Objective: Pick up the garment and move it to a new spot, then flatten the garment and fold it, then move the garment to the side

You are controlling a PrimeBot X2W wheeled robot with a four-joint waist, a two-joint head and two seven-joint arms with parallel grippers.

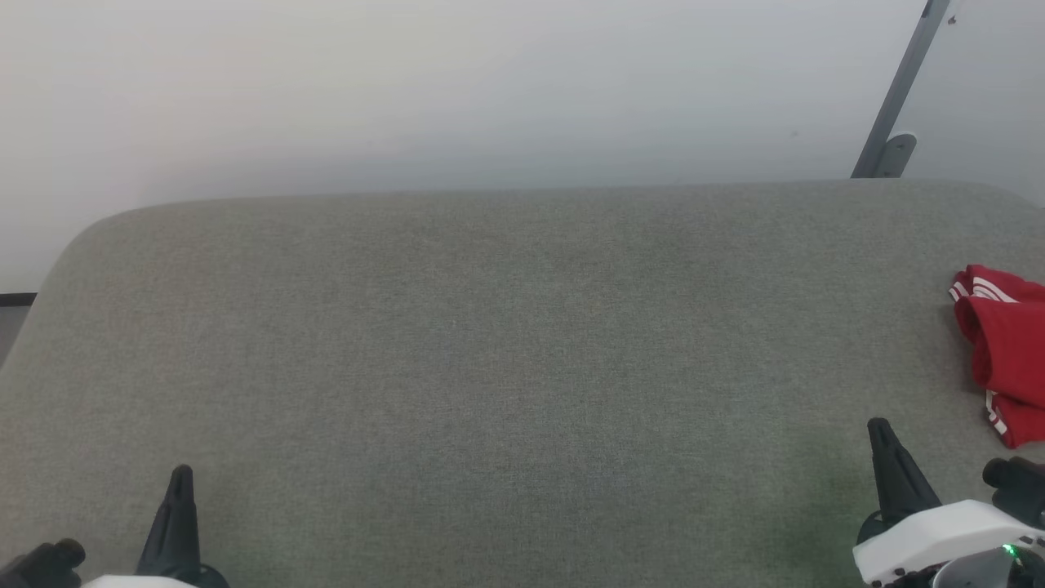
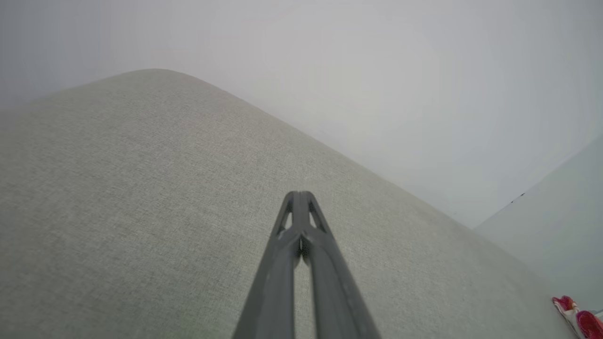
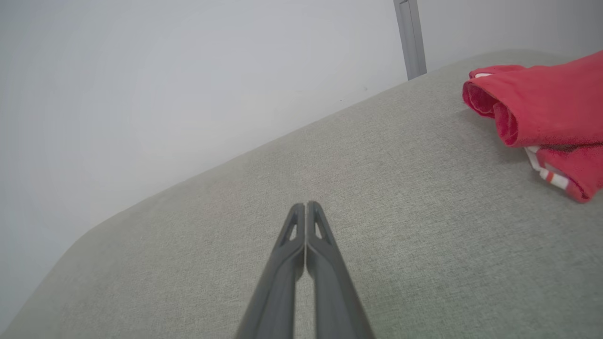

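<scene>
Head view: the left gripper (image 1: 181,475) sits at lower left and the right gripper (image 1: 880,426) at lower right, both over the grey padded surface (image 1: 490,367). The garment (image 1: 1006,343) lies folded at the surface's right edge, near the right gripper but not touching it.

Left wrist view: the left gripper's fingers meet at the tips and hold nothing. The garment (image 2: 582,319) shows at far lower right.

Right wrist view: the right gripper's fingers are pressed together and empty. The garment (image 3: 541,103) lies folded at upper right, apart from the tips.
</scene>
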